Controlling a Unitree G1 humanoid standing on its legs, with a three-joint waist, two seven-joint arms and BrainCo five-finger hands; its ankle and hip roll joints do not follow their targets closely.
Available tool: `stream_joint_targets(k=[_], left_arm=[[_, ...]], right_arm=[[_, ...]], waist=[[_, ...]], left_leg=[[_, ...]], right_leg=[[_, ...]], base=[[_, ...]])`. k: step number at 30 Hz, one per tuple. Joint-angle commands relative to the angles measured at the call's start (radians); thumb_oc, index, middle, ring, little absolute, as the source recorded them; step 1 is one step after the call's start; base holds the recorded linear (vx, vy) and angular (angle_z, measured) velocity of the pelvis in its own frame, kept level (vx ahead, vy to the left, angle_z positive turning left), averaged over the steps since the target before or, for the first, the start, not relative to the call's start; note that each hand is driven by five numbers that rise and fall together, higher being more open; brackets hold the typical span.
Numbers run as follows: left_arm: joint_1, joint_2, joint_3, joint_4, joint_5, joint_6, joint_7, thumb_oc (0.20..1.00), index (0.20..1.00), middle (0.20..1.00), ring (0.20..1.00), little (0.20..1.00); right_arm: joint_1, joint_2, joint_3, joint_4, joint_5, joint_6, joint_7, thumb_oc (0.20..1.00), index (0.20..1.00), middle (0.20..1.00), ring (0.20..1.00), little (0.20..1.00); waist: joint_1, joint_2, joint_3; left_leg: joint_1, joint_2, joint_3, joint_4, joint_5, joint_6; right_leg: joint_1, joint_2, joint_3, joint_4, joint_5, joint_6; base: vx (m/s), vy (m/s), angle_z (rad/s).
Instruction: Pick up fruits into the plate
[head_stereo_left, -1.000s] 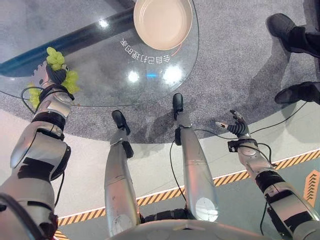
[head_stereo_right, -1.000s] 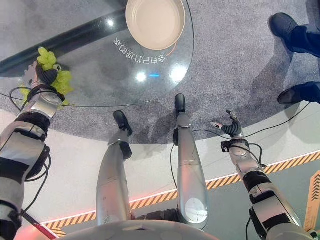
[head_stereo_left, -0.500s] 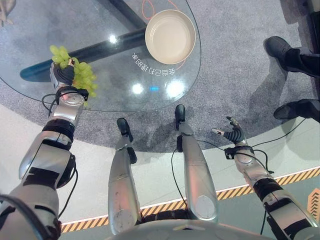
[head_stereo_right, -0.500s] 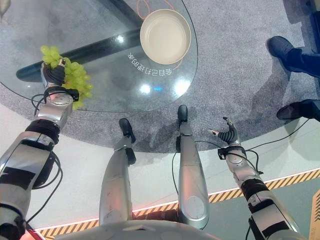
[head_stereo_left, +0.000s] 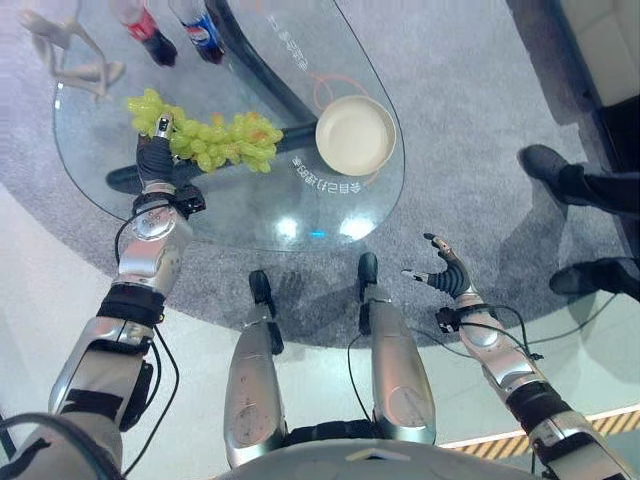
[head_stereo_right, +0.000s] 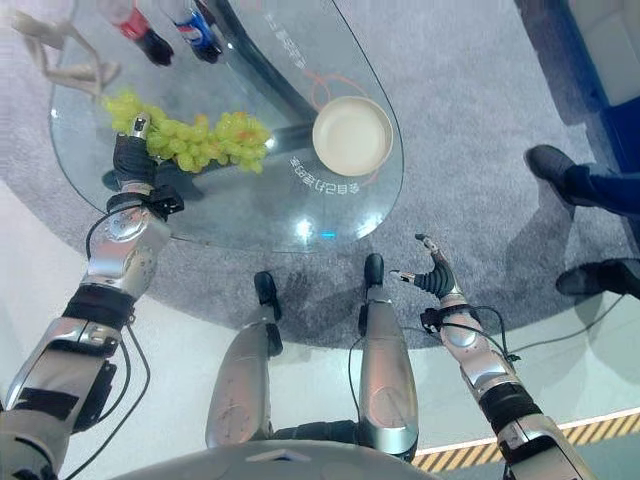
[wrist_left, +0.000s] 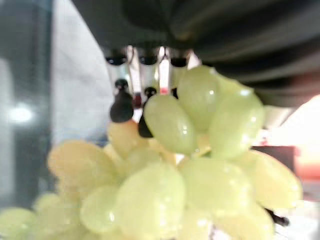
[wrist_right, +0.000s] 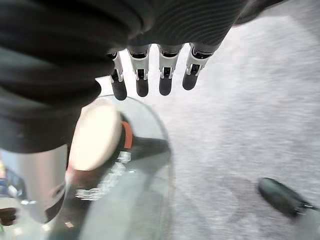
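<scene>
My left hand (head_stereo_left: 155, 160) is curled round a bunch of smooth green grapes (head_stereo_left: 215, 143), over the round glass bench (head_stereo_left: 330, 215). Grapes are left of the plate (head_stereo_left: 355, 134), well apart from it. Plate is shallow, cream, round and glossy. My right hand (head_stereo_left: 447, 276) hangs off the bench edge nearest me, over grey carpet (head_stereo_left: 470, 120), fingers relaxed and apart.

One grape bunch (head_stereo_left: 215, 140), one plate (head_stereo_left: 354, 134), two bottles (head_stereo_left: 175, 26).
</scene>
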Motion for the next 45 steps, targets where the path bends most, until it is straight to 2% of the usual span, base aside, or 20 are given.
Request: stream_joint_targets(k=[1, 3, 7, 10, 11, 15, 21, 25, 31, 32, 39, 45], left_arm=[[0.046, 0.05, 0.083, -0.128, 0.087, -0.04, -0.074, 0.2, 0.2, 0.2, 0.2, 0.2], [0.094, 0.066, 0.091, -0.182, 0.104, -0.044, -0.114, 0.2, 0.2, 0.2, 0.2, 0.2], [0.217, 0.093, 0.117, -0.294, 0.146, -0.032, -0.206, 0.2, 0.2, 0.2, 0.2, 0.2], [0.272, 0.092, 0.121, -0.341, 0.165, -0.017, -0.24, 0.2, 0.2, 0.2, 0.2, 0.2], [0.296, 0.097, 0.117, -0.364, 0.168, -0.009, -0.272, 0.2, 0.2, 0.2, 0.2, 0.2], [0.306, 0.099, 0.087, -0.399, 0.147, 0.004, -0.323, 0.2, 0.2, 0.2, 0.2, 0.2], [0.311, 0.091, 0.049, -0.425, 0.123, 0.012, -0.411, 0.2, 0.2, 0.2, 0.2, 0.2], [0.298, 0.103, 0.015, -0.46, 0.089, 0.019, -0.5, 0.2, 0.2, 0.2, 0.2, 0.2], [0.273, 0.124, -0.029, -0.492, 0.041, 0.021, -0.602, 0.2, 0.2, 0.2, 0.2, 0.2], [0.265, 0.135, -0.046, -0.508, 0.016, 0.025, -0.641, 0.2, 0.2, 0.2, 0.2, 0.2], [0.264, 0.17, -0.075, -0.55, -0.026, 0.013, -0.746, 0.2, 0.2, 0.2, 0.2, 0.2], [0.234, 0.187, -0.116, -0.586, -0.065, 0.018, -0.826, 0.2, 0.2, 0.2, 0.2, 0.2]], right_arm=[[0.057, -0.023, -0.067, -0.139, 0.061, -0.031, 0.116, 1.0, 1.0, 1.0, 1.0, 1.0], [0.061, -0.039, -0.087, -0.2, 0.068, -0.022, 0.186, 1.0, 1.0, 1.0, 1.0, 1.0], [0.077, -0.094, -0.123, -0.358, 0.086, 0.051, 0.378, 1.0, 1.0, 1.0, 1.0, 1.0], [0.078, -0.139, -0.132, -0.418, 0.087, 0.084, 0.442, 1.0, 1.0, 1.0, 1.0, 1.0], [0.058, -0.179, -0.132, -0.459, 0.103, 0.106, 0.498, 1.0, 1.0, 1.0, 1.0, 1.0], [-0.037, -0.229, -0.096, -0.521, 0.156, 0.185, 0.592, 1.0, 1.0, 1.0, 1.0, 1.0], [-0.13, -0.248, -0.055, -0.562, 0.236, 0.249, 0.679, 1.0, 1.0, 1.0, 1.0, 1.0], [-0.186, -0.238, -0.023, -0.563, 0.387, 0.312, 0.77, 1.0, 1.0, 1.0, 1.0, 1.0], [-0.228, -0.209, 0.003, -0.558, 0.586, 0.377, 0.86, 1.0, 1.0, 1.0, 1.0, 1.0], [-0.243, -0.193, 0.003, -0.56, 0.676, 0.401, 0.873, 1.0, 1.0, 1.0, 1.0, 1.0], [-0.239, -0.138, -0.006, -0.571, 0.879, 0.474, 0.855, 1.0, 1.0, 1.0, 1.0, 1.0], [-0.261, -0.041, 0.047, -0.607, 1.041, 0.507, 0.844, 1.0, 1.0, 1.0, 1.0, 1.0]], waist=[[0.011, 0.0, -0.073], [0.021, 0.002, -0.1], [0.04, 0.006, -0.171], [0.05, 0.008, -0.211], [0.059, 0.011, -0.237], [0.078, 0.015, -0.286], [0.09, 0.016, -0.354], [0.1, 0.014, -0.397], [0.11, 0.013, -0.429], [0.113, 0.012, -0.439], [0.122, 0.014, -0.457], [0.137, 0.019, -0.461]], left_leg=[[0.008, -0.126, 0.01, 0.043, -0.123, 0.055], [0.036, -0.123, 0.0, 0.023, -0.121, 0.051], [0.124, -0.106, -0.014, -0.052, -0.103, 0.04], [0.161, -0.097, -0.015, -0.083, -0.092, 0.032], [0.183, -0.093, -0.019, -0.101, -0.086, 0.027], [0.228, -0.08, -0.023, -0.135, -0.076, 0.017], [0.277, -0.064, -0.013, -0.161, -0.074, 0.011], [0.317, -0.057, -0.004, -0.172, -0.086, 0.011], [0.36, -0.051, 0.003, -0.185, -0.101, 0.011], [0.375, -0.049, 0.006, -0.189, -0.109, 0.011], [0.402, -0.04, 0.021, -0.2, -0.117, 0.009], [0.416, -0.027, 0.049, -0.204, -0.116, 0.007]], right_leg=[[0.066, 0.059, -0.017, 0.035, -0.125, -0.022], [0.106, 0.06, -0.024, 0.011, -0.127, -0.024], [0.205, 0.056, -0.046, -0.05, -0.124, -0.017], [0.252, 0.057, -0.056, -0.078, -0.124, -0.018], [0.281, 0.06, -0.061, -0.099, -0.121, -0.018], [0.336, 0.055, -0.078, -0.139, -0.112, -0.016], [0.386, 0.044, -0.097, -0.168, -0.103, -0.01], [0.425, 0.035, -0.108, -0.19, -0.098, -0.002], [0.465, 0.029, -0.111, -0.216, -0.091, 0.008], [0.479, 0.026, -0.113, -0.227, -0.088, 0.013], [0.5, 0.016, -0.129, -0.255, -0.072, 0.025], [0.509, -0.007, -0.17, -0.262, -0.057, 0.037]], base=[[0.09, -0.094, 0.04], [0.08, -0.082, 0.03], [0.14, -0.074, 0.09], [0.16, -0.053, 0.06], [0.14, -0.057, 0.14], [0.06, -0.031, 0.07], [0.05, -0.009, 0.07], [0.04, -0.01, 0.0], [0.04, -0.009, 0.0], [0.03, -0.007, 0.02], [0.0, 0.0, 0.0], [-0.01, 0.002, -0.02]])
